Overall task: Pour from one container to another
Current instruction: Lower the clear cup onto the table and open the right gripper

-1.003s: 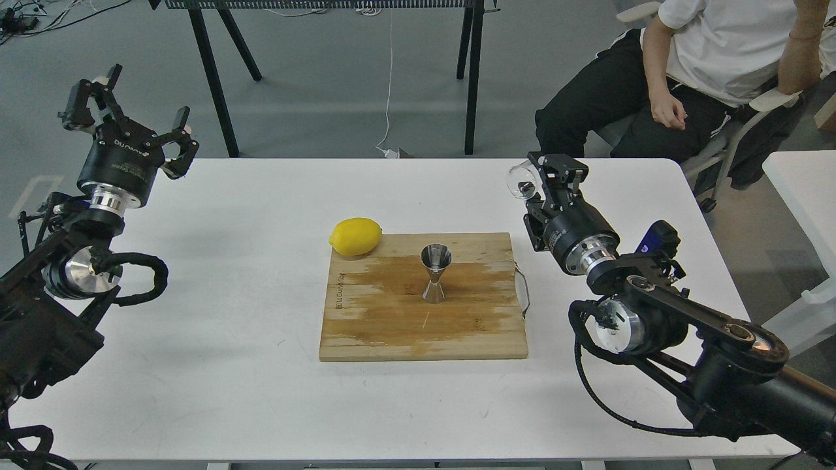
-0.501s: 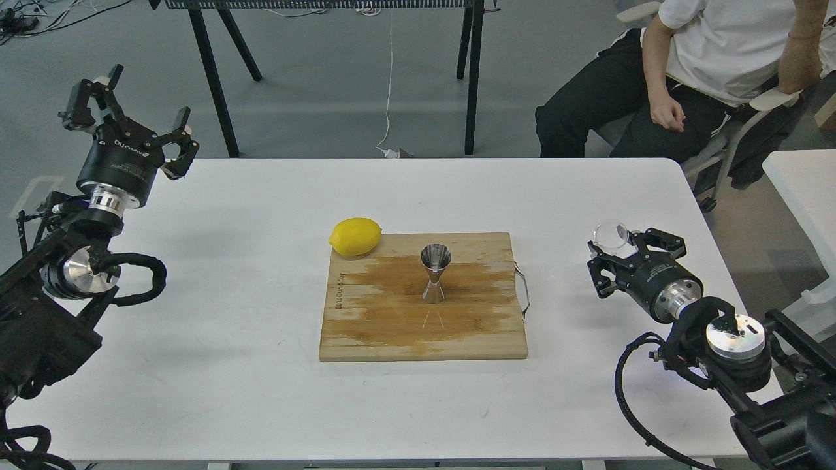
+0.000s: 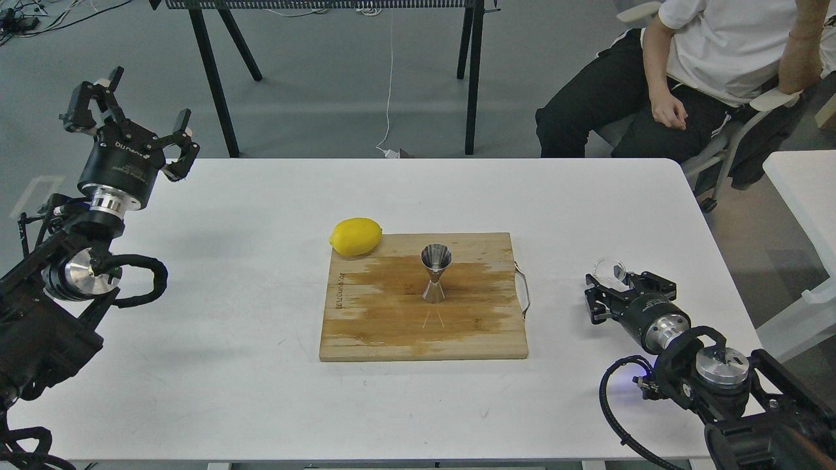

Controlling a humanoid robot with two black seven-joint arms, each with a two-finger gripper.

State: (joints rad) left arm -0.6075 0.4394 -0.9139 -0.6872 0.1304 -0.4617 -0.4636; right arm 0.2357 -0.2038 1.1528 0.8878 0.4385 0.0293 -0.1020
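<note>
Head view: right claw (image 3: 617, 287) pinches the glass cup (image 3: 609, 269) low over the worktop (image 3: 228, 365), well right of the jigger (image 3: 435, 272) on the cutting board (image 3: 423, 326). Left claw (image 3: 130, 111) spread, far left. Slick glass could slip on release.

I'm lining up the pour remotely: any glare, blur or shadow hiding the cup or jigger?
Head view: sharp and evenly lit, shadows soft. The small clear glass cup at the right claw fades into the white table. The shiny steel hourglass jigger shows bright highlights but reads clearly.
</note>
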